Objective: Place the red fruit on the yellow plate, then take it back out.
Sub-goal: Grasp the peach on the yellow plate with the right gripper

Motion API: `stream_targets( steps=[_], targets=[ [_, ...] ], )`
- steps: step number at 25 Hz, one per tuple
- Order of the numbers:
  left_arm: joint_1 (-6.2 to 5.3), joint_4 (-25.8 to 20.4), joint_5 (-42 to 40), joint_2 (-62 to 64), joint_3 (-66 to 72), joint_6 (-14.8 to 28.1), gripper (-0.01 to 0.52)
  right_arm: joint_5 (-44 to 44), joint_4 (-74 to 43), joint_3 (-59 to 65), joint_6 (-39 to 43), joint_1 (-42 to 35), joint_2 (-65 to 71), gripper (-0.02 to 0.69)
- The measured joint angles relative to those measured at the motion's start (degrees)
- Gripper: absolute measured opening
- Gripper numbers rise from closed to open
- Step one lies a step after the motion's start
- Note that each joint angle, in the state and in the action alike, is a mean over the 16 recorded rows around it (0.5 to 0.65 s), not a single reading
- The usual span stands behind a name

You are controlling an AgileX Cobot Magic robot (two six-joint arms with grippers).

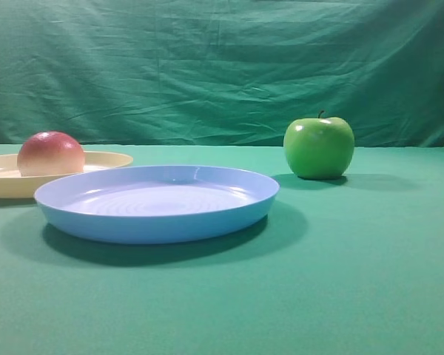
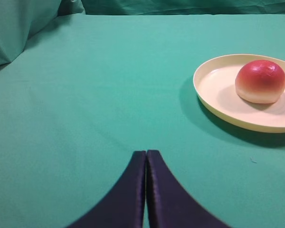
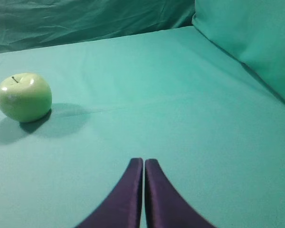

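Right now, the red fruit [image 1: 50, 153] is sitting inside the yellow plate [image 1: 107, 160], at the far left of the high view. In the left wrist view the fruit [image 2: 261, 81] is resting toward the right part of the plate [image 2: 213, 85], with its red top up and its pale bottom down on the plate. Nothing is touching the fruit. The left pincer [image 2: 146, 154] is pressed tight together, with its two dark fingers [image 2: 128, 190] meeting at the tips, and it is holding nothing. It is hanging over the green cloth of the bench [image 2: 95, 95], well apart from the plate, which is lying ahead and to the right of it. The right pincer [image 3: 143, 161] is squeezed closed too, with nothing between its fingers. It is pointing over the bare green cloth, and the green apple [image 3: 23, 96] is standing far off to its left, upright with its stem on top. In the high view a blue plate [image 1: 163, 222] is lying in the middle of the bench, just in front of the yellow plate and covering a bit of its edge. The apple [image 1: 319, 147] is standing behind and to the right of the blue plate, apart from it. A green curtain [image 1: 222, 66] is hanging behind everything.
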Motion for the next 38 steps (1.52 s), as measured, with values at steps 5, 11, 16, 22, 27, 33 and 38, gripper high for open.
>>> stream_targets(
  steps=[5,11,16,22,27,33,38],
  targets=[
    [0.00,0.00,0.00,0.00,0.00,0.00,0.000,-2.34,0.21,0.00,0.04,0.00,0.00,0.000],
    [0.00,0.00,0.00,0.00,0.00,0.00,0.000,-10.75,0.63,0.00,0.65,0.00,0.00,0.000],
    [0.00,0.00,0.00,0.00,0.00,0.00,0.000,-18.56,1.11,-0.59,1.39,0.00,0.00,0.000],
    [0.00,0.00,0.00,0.00,0.00,0.00,0.000,-20.92,1.51,-5.13,2.17,0.00,0.00,0.000],
    [0.00,0.00,0.00,0.00,0.00,0.00,0.000,-16.15,1.69,-11.61,1.79,0.00,0.10,0.000],
    [0.00,0.00,0.00,0.00,0.00,0.00,0.000,-9.65,1.74,-20.79,0.81,0.00,2.94,0.000],
    [0.00,0.00,0.00,0.00,0.00,0.00,0.000,-6.93,2.11,-27.17,-0.03,0.00,8.59,0.000]
  ],
)
